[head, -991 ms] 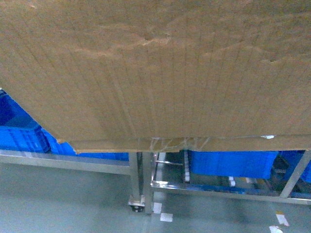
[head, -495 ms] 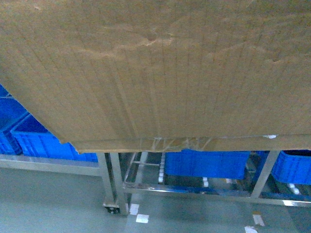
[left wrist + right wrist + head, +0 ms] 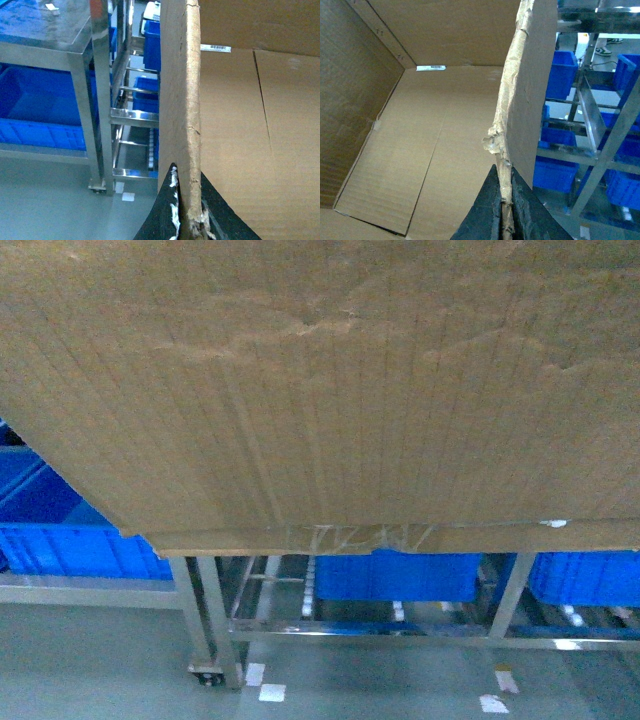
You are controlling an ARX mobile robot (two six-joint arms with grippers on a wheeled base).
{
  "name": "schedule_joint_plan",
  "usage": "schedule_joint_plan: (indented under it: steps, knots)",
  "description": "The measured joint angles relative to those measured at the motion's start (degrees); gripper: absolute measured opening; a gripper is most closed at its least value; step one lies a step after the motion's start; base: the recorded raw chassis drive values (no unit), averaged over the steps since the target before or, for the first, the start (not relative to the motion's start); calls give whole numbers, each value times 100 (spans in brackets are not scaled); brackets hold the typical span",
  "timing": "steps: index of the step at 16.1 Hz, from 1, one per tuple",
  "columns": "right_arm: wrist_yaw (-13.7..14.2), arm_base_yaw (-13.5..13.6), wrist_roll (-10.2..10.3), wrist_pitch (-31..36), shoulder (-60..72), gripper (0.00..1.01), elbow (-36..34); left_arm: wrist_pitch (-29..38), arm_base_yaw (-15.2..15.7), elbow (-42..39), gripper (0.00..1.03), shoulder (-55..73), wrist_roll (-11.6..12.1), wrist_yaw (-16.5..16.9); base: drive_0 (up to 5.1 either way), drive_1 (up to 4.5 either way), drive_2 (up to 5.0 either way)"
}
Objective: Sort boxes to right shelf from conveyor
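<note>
A large brown corrugated cardboard box point(image 3: 320, 390) fills most of the head view, held up in front of the camera with its outer wall facing it and a strip of clear tape point(image 3: 350, 536) along the bottom seam. Neither arm shows in that view (the box hides both).

In the left wrist view the left gripper point(image 3: 187, 212) comes up from the bottom edge, its dark fingers point(image 3: 162, 215) closed on either side of the box's ragged, torn rim, one outside the wall and one inside. The wall rises straight up from the pinch, nearly edge-on to the camera. The right gripper point(image 3: 504, 212) holds the opposite wall the same way: its fingers point(image 3: 487, 212) are pressed onto the frayed cardboard edge, which leans up and to the right. Inside the box a small white label strip point(image 3: 430, 67) lies where the floor meets the far wall.

Below and beyond the box stands a silver metal-frame rack point(image 3: 210, 615) on a caster wheel point(image 3: 208, 677), with steel rails and small white rollers. Blue plastic crates point(image 3: 395, 575) sit in it. The floor point(image 3: 100, 660) is grey-green, with a few white tape marks point(image 3: 271, 692).
</note>
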Motion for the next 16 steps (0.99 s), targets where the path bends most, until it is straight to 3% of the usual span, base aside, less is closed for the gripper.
schedule_joint_plan:
  steps: [7,12,16]
  knots:
    - [2,2,0,0,-4,2,0,7,-9,0,2,9,0,0,-12,-12,-12]
    - [-7,0,0,9,-9,2,0,15,4,0,2,9,0,2,476,-262,-262]
    - [2,2,0,0,-2,2,0,9,-11,0,2,22,0,2,0,0,0]
